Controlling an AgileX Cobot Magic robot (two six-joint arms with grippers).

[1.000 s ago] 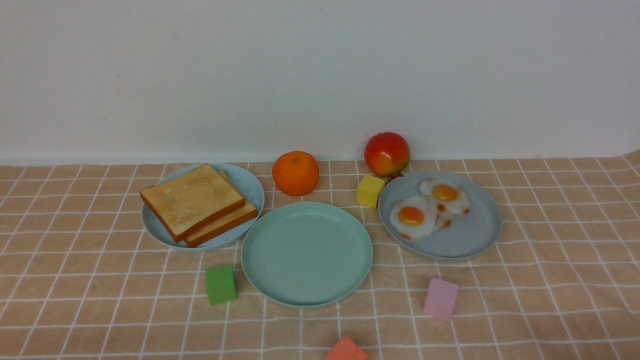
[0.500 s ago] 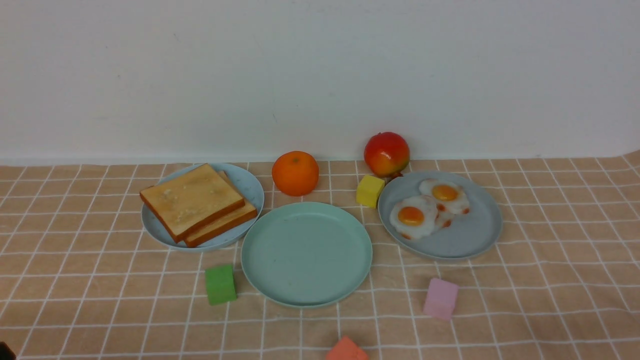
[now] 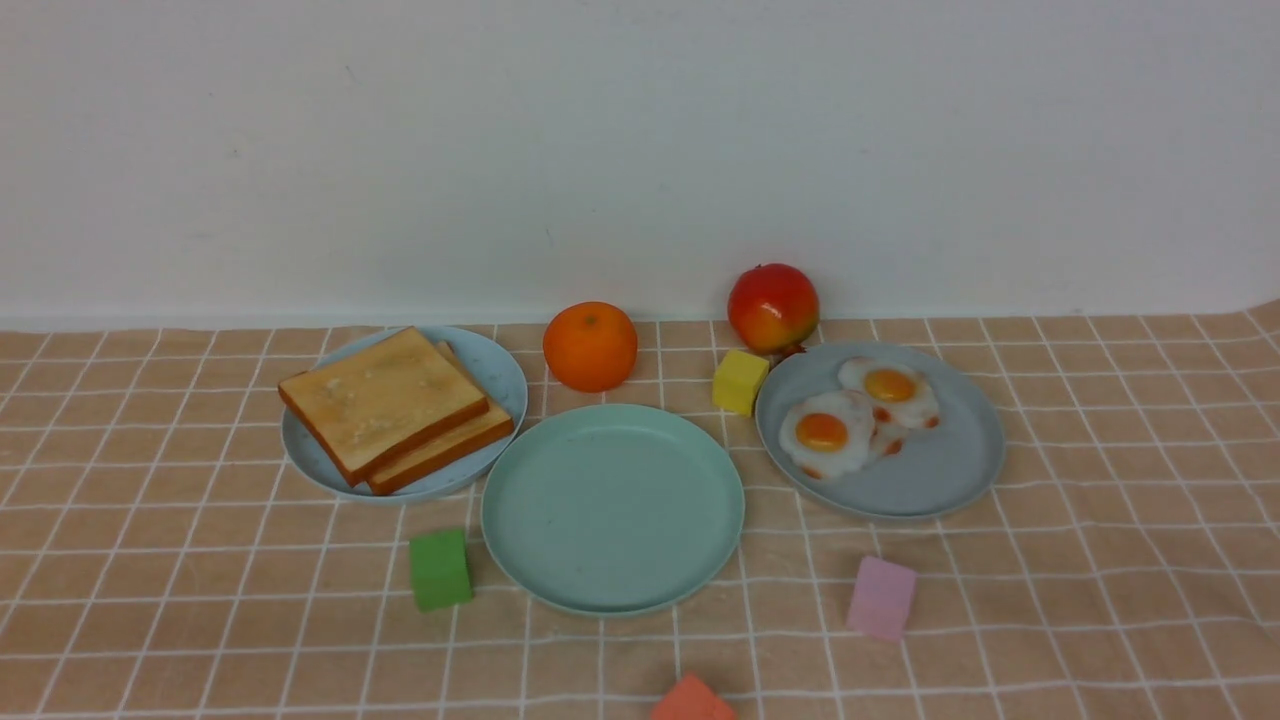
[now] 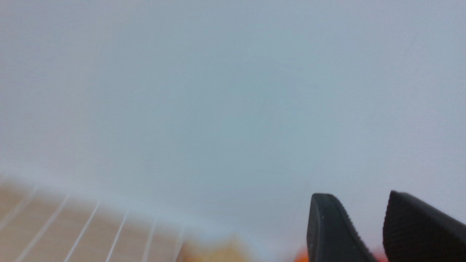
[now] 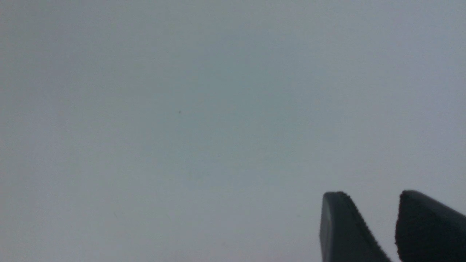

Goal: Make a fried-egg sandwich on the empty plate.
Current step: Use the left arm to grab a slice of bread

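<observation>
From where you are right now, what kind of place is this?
It looks like a pretend kitchen on a table by a wall, maybe a robot practice spot. I can see toast, fried eggs and an empty green plate.

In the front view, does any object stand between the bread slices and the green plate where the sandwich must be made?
Nothing visible stands between them. The toast slices lie on the pale blue plate, beside the mint-green plate; only the blue plate's low rim comes between.
</observation>
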